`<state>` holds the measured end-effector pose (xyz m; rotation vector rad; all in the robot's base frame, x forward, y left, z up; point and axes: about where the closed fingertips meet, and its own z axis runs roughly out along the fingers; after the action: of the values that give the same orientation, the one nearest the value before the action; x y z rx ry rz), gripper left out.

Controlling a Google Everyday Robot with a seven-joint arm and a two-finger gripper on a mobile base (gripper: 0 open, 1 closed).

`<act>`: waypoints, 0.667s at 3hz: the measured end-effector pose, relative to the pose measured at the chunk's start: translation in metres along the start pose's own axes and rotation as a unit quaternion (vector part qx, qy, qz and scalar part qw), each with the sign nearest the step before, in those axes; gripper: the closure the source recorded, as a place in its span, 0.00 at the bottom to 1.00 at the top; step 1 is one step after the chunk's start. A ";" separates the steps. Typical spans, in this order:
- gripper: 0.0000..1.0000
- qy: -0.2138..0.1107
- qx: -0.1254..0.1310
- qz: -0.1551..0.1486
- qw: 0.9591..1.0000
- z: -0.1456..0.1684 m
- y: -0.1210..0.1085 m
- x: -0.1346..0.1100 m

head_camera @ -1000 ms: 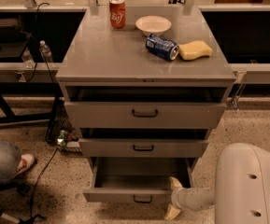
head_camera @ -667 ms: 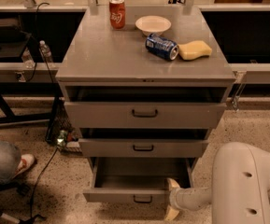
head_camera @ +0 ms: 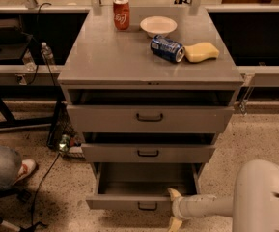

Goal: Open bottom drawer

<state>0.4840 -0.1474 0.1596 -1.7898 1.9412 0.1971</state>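
The bottom drawer [head_camera: 117, 203] of the grey cabinet is pulled out, showing its plain grey inside. Its small dark loop handle [head_camera: 147, 206] sits at the centre of the short front panel. My gripper [head_camera: 174, 209] is at the right end of that front panel, just right of the handle, on a white arm coming in from the lower right. Its yellowish fingers are spread apart, the upper fingertip [head_camera: 172, 193] over the drawer's front edge and the lower one [head_camera: 175, 224] below the panel. It holds nothing that I can see.
The middle drawer [head_camera: 148, 153] and top drawer [head_camera: 148, 118] stand slightly open. On the cabinet top [head_camera: 105, 57] are a red can [head_camera: 121, 13], a white bowl [head_camera: 158, 26], a blue can [head_camera: 167, 48] lying down and a yellow sponge [head_camera: 201, 51]. A person's shoe [head_camera: 23, 170] and cables lie on the floor at left.
My gripper has shifted slightly left along the bottom drawer's front. The drawer itself has stayed at about the same opening.
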 end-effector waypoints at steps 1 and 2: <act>0.16 -0.012 -0.008 -0.007 1.000 -0.002 0.006 -0.002; 0.38 -0.018 -0.006 -0.008 1.000 -0.010 0.010 0.000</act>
<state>0.4720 -0.1502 0.1657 -1.7972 1.9033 0.2329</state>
